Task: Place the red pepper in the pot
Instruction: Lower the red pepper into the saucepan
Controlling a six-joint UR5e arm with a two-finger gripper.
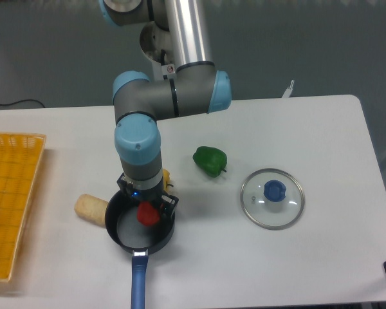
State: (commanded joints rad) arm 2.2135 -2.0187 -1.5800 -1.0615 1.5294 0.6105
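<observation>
White table [321,129]: green pepper [210,160], lid [272,198] beside pot [140,225]

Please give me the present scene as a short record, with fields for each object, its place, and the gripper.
red pepper: held by the gripper, over the inside of the pot
pot: on the table, blue handle toward the camera
gripper: shut on red pepper, above the pot
green pepper: on the table, right of the arm
glass lid: flat on the table, far right
bread roll: left of the pot
yellow basket: left edge
</observation>
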